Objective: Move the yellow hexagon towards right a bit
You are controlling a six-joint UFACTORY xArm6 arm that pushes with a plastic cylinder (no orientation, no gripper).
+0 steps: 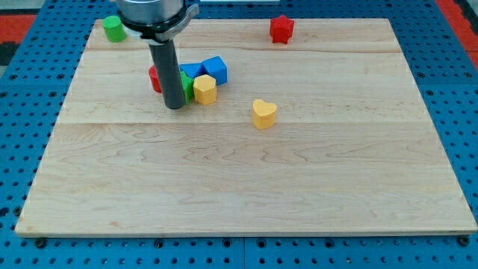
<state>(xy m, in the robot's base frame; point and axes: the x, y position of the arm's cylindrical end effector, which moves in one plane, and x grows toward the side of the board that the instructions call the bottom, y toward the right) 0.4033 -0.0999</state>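
Observation:
The yellow hexagon sits on the wooden board in the upper left part of the view, in a tight cluster of blocks. My tip rests on the board just left of the hexagon, with a green block partly hidden between the rod and the hexagon. A blue cube and a second blue block lie just above the hexagon. A red block is mostly hidden behind the rod.
A yellow heart lies right of and below the hexagon. A red star is near the top edge. A green cylinder is at the top left corner.

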